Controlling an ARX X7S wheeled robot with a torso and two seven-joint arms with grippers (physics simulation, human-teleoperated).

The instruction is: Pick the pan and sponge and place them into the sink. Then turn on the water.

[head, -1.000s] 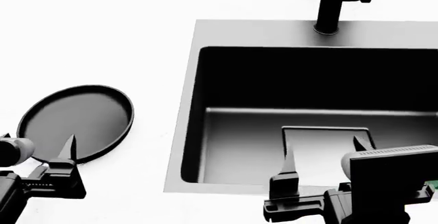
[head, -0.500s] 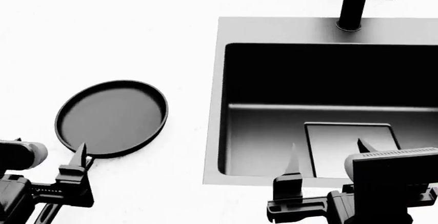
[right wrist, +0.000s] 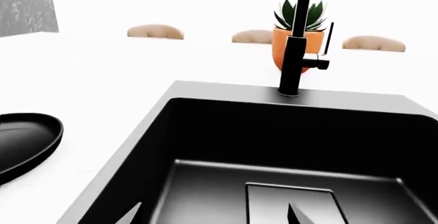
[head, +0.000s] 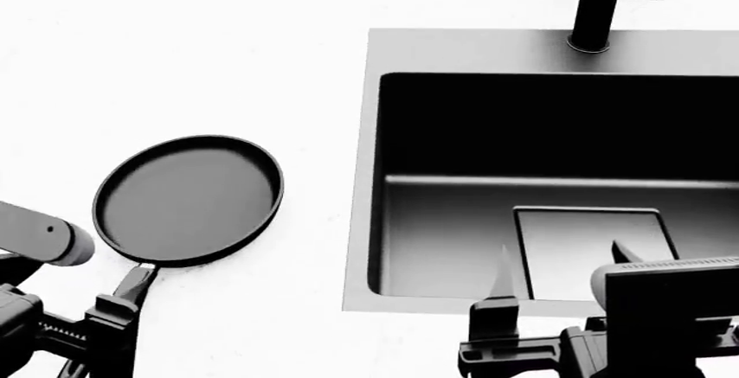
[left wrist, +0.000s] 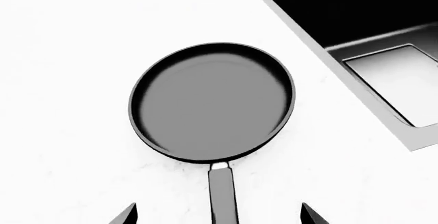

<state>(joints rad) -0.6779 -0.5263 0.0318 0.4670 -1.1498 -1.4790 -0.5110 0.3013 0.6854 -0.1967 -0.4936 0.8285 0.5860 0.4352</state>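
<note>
- While my left gripper (left wrist: 217, 215) hangs open over the pan's handle (left wrist: 222, 196), its fingertips straddle it without touching; I judge the grasp is the step in hand.
- My pan (head: 189, 198) lies flat on the white countertop (head: 173, 49), just beside the sink (head: 367, 179), handle pointing toward me.
- I should descend straight, keep the handle centred between the fingers, and close near the rim so the pan tips less.
- My right gripper (head: 560, 265) waits open over the sink's near rim.
- No sponge shows in any view; the faucet (right wrist: 293, 55) runs no water.
</note>
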